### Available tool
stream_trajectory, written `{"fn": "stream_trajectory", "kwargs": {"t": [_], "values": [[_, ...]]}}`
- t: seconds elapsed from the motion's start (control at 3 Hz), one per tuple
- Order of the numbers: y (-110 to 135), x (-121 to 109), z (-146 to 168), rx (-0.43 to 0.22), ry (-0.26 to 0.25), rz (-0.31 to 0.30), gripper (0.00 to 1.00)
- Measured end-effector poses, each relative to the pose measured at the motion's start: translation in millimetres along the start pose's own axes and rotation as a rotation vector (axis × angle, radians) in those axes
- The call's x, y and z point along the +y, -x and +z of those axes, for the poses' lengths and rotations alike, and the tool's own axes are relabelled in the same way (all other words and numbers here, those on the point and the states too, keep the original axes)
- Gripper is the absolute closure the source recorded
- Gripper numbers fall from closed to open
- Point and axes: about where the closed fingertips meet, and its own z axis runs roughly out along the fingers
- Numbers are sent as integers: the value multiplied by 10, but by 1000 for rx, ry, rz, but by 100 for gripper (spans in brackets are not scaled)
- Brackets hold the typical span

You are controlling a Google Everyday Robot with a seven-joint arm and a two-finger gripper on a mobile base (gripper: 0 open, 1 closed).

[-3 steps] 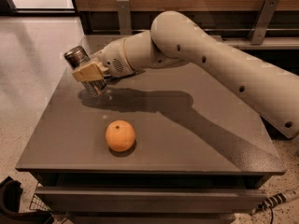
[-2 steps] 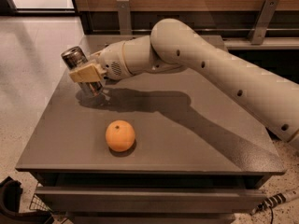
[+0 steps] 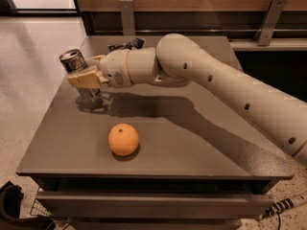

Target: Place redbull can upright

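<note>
Right now the redbull can (image 3: 73, 61) sits clamped in the gripper (image 3: 85, 76), behind the orange (image 3: 123, 139) and to its left, close to the table's (image 3: 201, 147) left edge. Not much margin on that side; the far-left corner is also near. Toward the orange there's open tabletop, and more bare surface to the orange's right and front.

Can leans a bit, top tipped away from the orange toward the left edge (not quite vertical). Whether its base touches the tabletop I can't tell; a dark shadow pools under it.

Arm (image 3: 216, 83) comes in from behind and right of the orange, upper link slanting up from the right side of the view, elbow bent, wrist approx. level and pointing left. One tan finger (image 3: 84, 78) crosses the can's front, the other shows behind it.

Can itself: silver, round shiny top w/ dark centre, middle mostly hidden by the finger.

Dark blue snack bag (image 3: 126, 45) lies well behind the orange, partly behind the wrist.
</note>
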Motion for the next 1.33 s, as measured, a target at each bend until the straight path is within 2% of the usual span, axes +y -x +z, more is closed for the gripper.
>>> {"fn": "stream_trajectory", "kwargs": {"t": [0.33,1.0,1.33], "values": [[-105,-14,-14,-36,-8,1,100],[-313,-105,-72,-86,-35,50,97],[-295,-105,-75,-86,-35,50,74]]}}
